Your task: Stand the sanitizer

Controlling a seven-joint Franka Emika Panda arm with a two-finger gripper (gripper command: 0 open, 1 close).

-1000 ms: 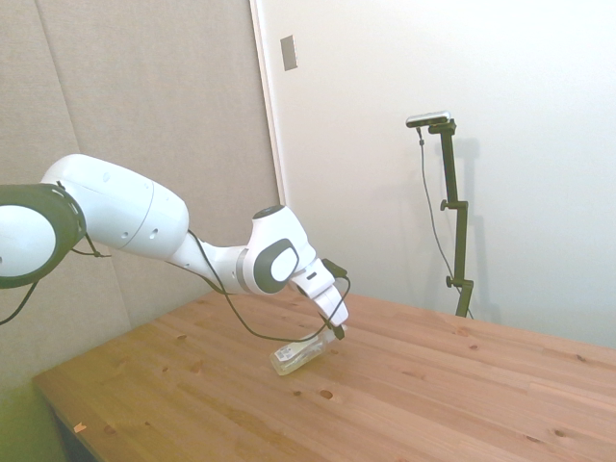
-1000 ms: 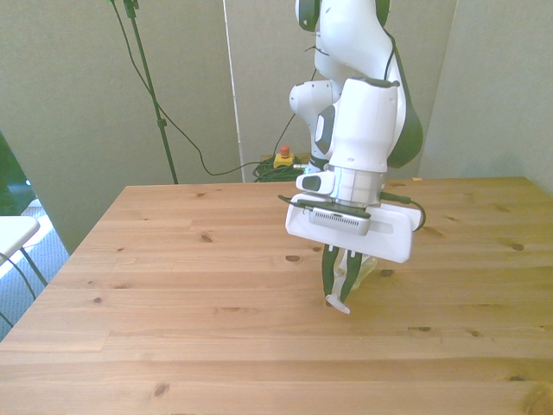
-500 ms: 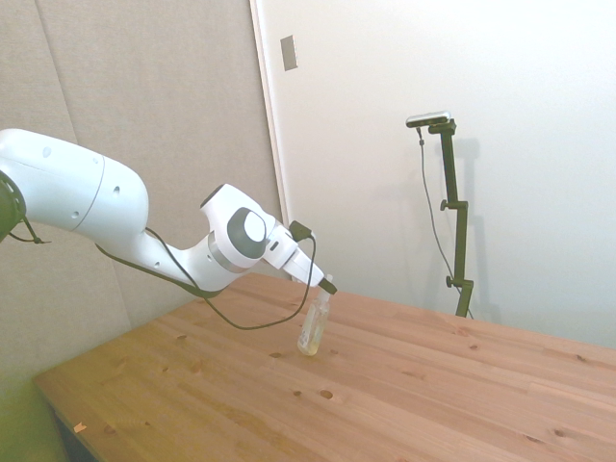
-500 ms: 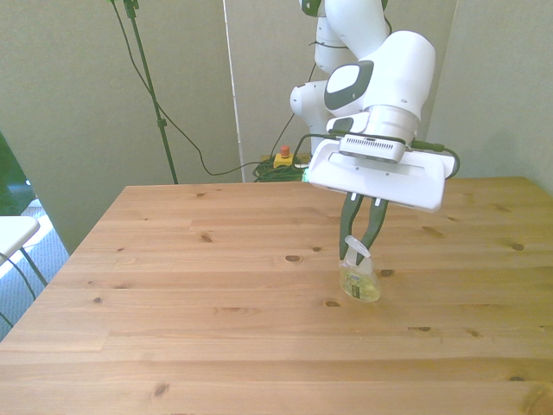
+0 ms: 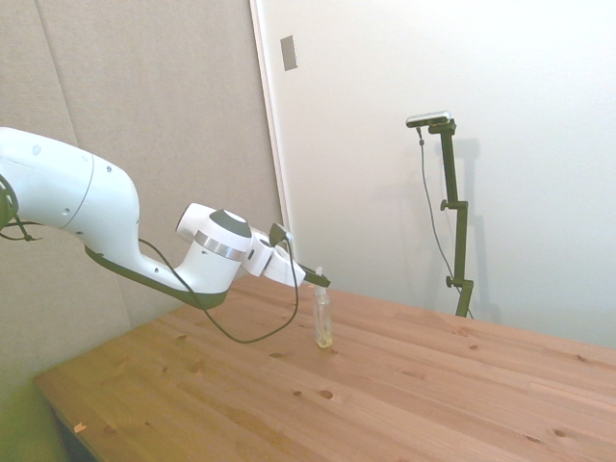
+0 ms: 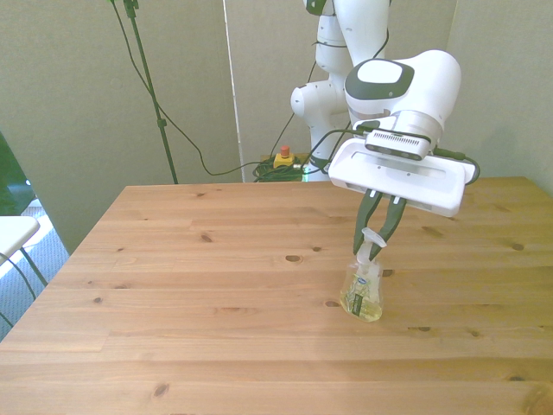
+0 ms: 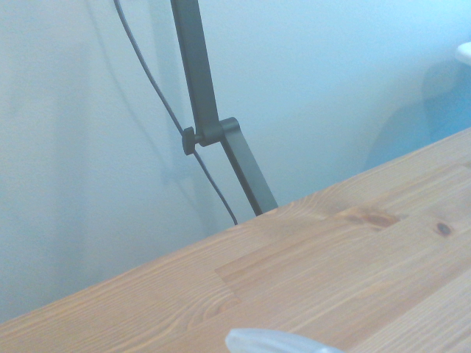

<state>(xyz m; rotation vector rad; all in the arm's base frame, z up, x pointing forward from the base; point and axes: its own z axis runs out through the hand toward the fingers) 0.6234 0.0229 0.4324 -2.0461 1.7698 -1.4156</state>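
Note:
The sanitizer (image 5: 323, 319) is a slim clear bottle with yellowish liquid. It stands nearly upright, its base on the wooden table (image 5: 433, 385) near the middle. The front view shows the sanitizer (image 6: 362, 292) with its pale label facing the camera and its white pump top just above. My gripper (image 5: 322, 281) reaches in slanting down from the side view's left and is shut on that pump top. From the front, the gripper (image 6: 373, 239) has its dark fingers (image 6: 362, 223) meeting at the pump. In the wrist view only a pale clear sliver of the sanitizer (image 7: 276, 342) shows at the frame's edge.
Bare wooden table (image 6: 190, 285) spreads on all sides of the bottle. Behind the table's far edge lie cables and a red and yellow stop button (image 6: 282, 157). A white object (image 6: 13, 234) sits off the table at the front view's left.
The bottle went from lying tilted on the table to standing on its base. The gripper held its top throughout, swinging from pointing down to a slant as the arm rose.

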